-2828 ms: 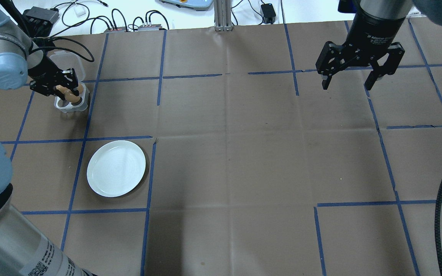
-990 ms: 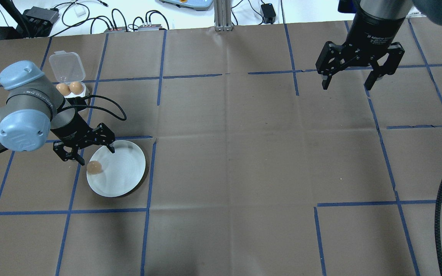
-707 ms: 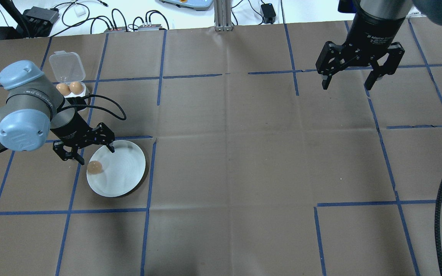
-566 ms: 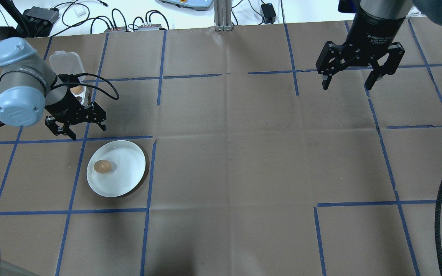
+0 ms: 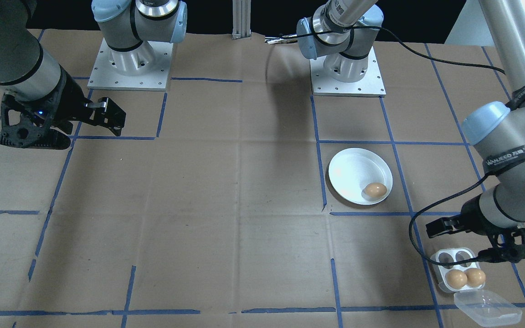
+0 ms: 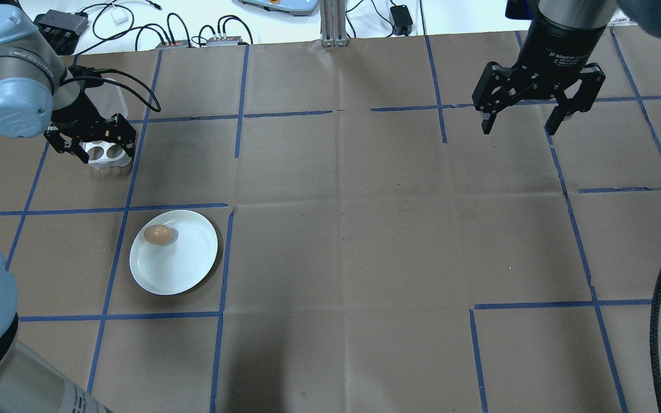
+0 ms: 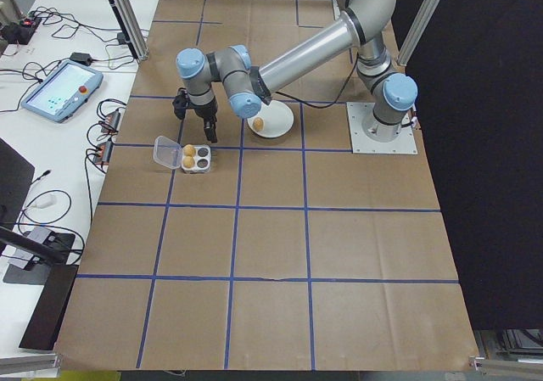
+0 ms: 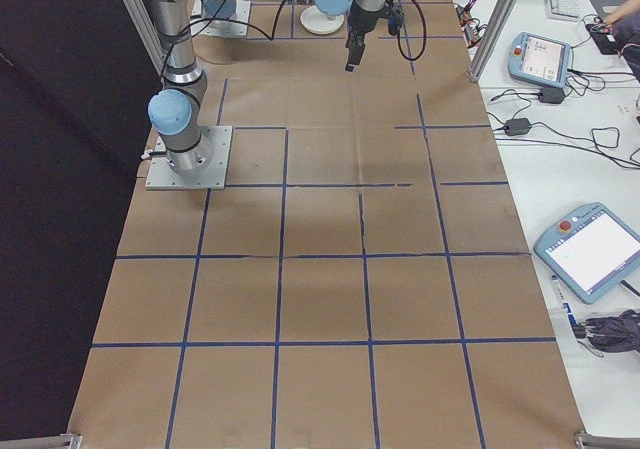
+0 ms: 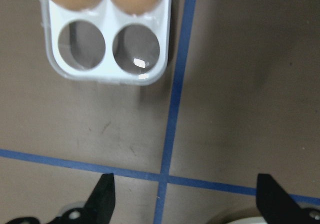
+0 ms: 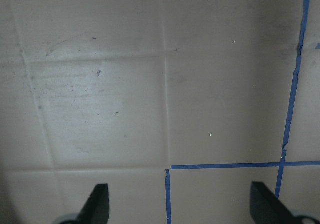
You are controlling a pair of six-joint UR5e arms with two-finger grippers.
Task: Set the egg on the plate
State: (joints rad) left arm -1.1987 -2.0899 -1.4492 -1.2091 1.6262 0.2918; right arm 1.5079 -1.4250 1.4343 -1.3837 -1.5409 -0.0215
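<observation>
One egg [image 6: 158, 234] lies free on the plate [image 6: 184, 269] near the worktop's left edge. The left gripper [image 6: 90, 140], jaws spread and empty, hangs over the egg tray [image 5: 457, 269], likely to fetch another; the right gripper [image 6: 537, 115] idles open.

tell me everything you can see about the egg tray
The egg tray is a small square white plastic holder with four round cups. Two cups hold brown eggs; the other two are empty. Its clear lid is swung fully open and lies flat on the paper beside it. The tray sits level on the table next to a blue tape line. The open left end effector hovers above it without touching.
</observation>
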